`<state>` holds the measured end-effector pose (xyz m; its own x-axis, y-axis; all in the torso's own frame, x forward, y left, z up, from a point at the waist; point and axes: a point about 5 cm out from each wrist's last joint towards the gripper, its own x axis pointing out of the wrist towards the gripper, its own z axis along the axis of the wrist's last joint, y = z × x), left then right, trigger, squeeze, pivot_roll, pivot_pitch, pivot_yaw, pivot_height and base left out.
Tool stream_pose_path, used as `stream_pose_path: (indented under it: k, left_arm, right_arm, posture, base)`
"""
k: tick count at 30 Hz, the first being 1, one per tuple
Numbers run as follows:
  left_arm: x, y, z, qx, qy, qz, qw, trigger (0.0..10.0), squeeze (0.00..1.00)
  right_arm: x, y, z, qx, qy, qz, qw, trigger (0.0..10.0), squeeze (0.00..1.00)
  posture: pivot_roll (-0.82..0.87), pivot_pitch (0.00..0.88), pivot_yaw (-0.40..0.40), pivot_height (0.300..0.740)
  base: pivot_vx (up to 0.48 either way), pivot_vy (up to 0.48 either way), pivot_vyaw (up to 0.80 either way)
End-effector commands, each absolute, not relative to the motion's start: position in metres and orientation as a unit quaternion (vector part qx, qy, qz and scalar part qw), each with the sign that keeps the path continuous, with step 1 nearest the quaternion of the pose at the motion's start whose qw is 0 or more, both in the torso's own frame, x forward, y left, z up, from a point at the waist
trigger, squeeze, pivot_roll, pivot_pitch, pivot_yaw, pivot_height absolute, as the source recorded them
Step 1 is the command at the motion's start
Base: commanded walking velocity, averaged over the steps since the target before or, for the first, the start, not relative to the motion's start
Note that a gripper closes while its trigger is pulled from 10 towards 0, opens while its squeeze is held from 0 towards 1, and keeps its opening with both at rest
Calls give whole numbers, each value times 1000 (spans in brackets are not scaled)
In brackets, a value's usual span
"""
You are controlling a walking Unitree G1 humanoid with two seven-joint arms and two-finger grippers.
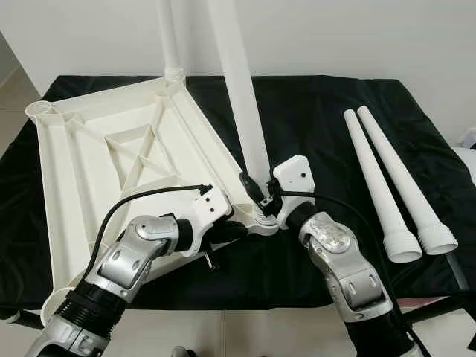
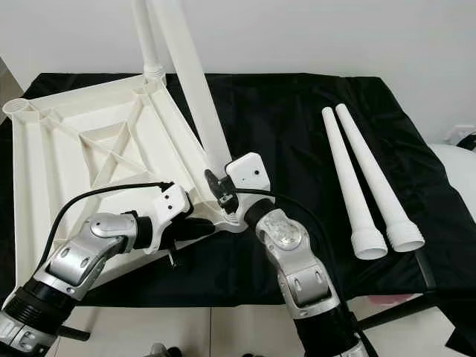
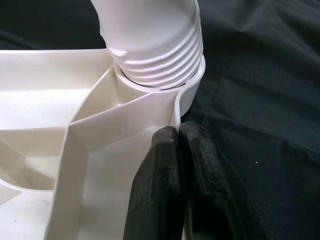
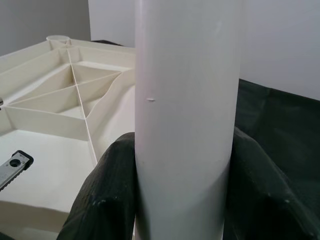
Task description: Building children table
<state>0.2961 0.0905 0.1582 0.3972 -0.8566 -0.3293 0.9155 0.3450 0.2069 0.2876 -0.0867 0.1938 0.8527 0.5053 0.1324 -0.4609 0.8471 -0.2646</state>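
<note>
— How are the arms posed?
— Both are bent inward at the near edge of the surface. The left end effector is gripping the rim of the upturned white tabletop, beside a corner socket.
— And the other?
— The right end effector is wrapped around the upright leg in that socket.
— What is farther off?
— Another leg is seen standing in the far corner. Two loose legs are laid on the black cloth at the right.
</note>
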Motion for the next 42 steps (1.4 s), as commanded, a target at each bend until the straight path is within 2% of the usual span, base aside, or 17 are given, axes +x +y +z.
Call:
stream_pose_path:
  k: [1,11,12,13,14,23,29,30,35,36,42]
  left_arm:
    - [300,100,156,189,94,-522,827,0,0]
    - [302,101,159,184,89,-516,832,0,0]
    - [303,101,162,178,83,-512,836,2706,0]
    - [303,101,162,178,83,-512,836,2706,0]
    - [305,99,167,178,69,-508,840,10000,0]
    - [304,101,167,196,65,-506,837,10000,0]
    - [302,101,174,167,50,-512,841,10000,0]
    - [302,102,174,169,48,-512,841,10000,1000]
    - [301,103,176,174,42,-516,838,10000,1000]
    - [299,103,179,173,35,-520,836,10000,0]
    - [299,104,186,176,13,-517,838,10000,0]
  right_arm:
    - [280,-111,123,-121,67,228,964,10000,0]
    - [275,-111,159,-57,-41,234,970,10000,0]
    - [276,-112,167,-51,-58,234,969,10000,0]
    - [276,-112,167,-51,-58,234,969,10000,0]
    - [277,-113,180,-46,-80,235,968,10000,0]
    - [272,-113,181,-40,-92,246,964,10000,0]
    - [267,-107,189,-28,-111,270,956,10000,0]
    - [267,-105,193,-26,-117,275,954,10000,0]
    - [268,-104,200,-24,-126,280,951,10000,0]
    - [269,-103,201,-24,-127,282,951,10000,0]
    - [271,-101,206,-25,-136,286,948,10000,0]
  posture:
    - [18,177,17,740]
    - [17,169,18,740]
    - [16,164,18,740]
    - [16,164,18,740]
    - [16,160,19,740]
    - [18,156,17,740]
    - [17,155,20,740]
    - [15,154,19,740]
    - [16,155,16,740]
    - [16,155,16,740]
    - [17,157,15,740]
  base:
    - [0,0,0]
    - [0,0,0]
    - [0,0,0]
    - [0,0,0]
    - [0,0,0]
    - [0,0,0]
    - [0,0,0]
    - [0,0,0]
    - [0,0,0]
    - [0,0,0]
    - [0,0,0]
